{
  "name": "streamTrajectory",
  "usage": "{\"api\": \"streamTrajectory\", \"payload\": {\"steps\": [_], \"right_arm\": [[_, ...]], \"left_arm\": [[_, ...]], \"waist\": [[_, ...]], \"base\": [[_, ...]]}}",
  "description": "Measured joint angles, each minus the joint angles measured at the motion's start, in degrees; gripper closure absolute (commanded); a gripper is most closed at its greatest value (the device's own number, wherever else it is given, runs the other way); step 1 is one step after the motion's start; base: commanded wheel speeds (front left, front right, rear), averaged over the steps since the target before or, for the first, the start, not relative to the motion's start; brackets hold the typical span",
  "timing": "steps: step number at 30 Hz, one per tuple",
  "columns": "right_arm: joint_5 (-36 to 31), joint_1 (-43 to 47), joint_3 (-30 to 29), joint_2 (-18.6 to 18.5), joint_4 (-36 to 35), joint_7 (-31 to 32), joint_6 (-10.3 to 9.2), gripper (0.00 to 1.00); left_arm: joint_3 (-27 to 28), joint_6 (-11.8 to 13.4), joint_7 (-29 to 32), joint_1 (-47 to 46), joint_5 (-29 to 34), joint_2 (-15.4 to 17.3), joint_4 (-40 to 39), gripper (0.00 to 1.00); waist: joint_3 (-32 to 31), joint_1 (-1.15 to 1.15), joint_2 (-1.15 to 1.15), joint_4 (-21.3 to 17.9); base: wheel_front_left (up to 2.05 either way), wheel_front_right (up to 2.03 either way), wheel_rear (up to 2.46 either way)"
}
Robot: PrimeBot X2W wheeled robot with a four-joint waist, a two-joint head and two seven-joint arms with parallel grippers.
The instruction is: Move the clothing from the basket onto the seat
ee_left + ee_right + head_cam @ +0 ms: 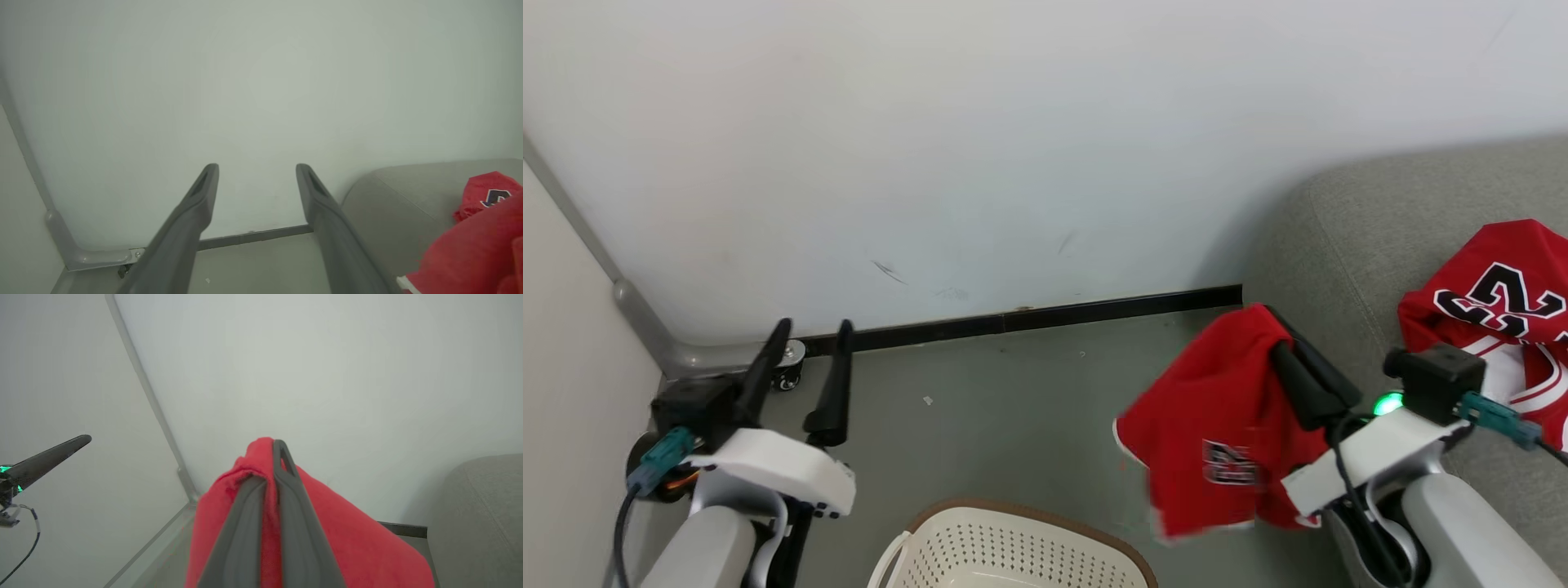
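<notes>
Our right claw is clenched on a red garment with white trim and a small printed patch; the cloth is pinched between both dark fingers and hangs above the floor, just beside the rounded end of the seat; we cannot tell whether its upper fold touches the grey upholstery. The jersey, red with a black white-edged number, lies crumpled on the seat itself, past the held garment; our right wrist stands in front of part of it. The basket sits on the floor near the seat, off that same rounded end, cut by the lower edge of the head view. Our left claw is released, its fingers spread with the wall showing between them, well apart from the seat and beyond the basket from it.
</notes>
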Motion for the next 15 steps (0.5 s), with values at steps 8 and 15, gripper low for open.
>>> {"api": "streamTrajectory", "payload": {"steps": [8, 15], "right_arm": [[0.0, 3.8, -7.0, -1.1, -1.0, 0.0, -0.01, 1.0], [-0.6, 7.0, -10.4, -0.6, -2.9, 0.0, -0.01, 1.0]], "left_arm": [[5.2, 1.5, -4.1, 3.7, -0.1, 1.9, 0.1, 0.0], [6.6, 1.9, -4.8, 8.1, 0.3, 2.9, 0.3, 0.0]], "waist": [[-0.1, 0.0, 0.0, 0.4], [-0.5, 0.0, 0.0, 0.4]], "base": [[0.0, 0.0, 0.0], [0.0, 0.0, 0.0]]}}
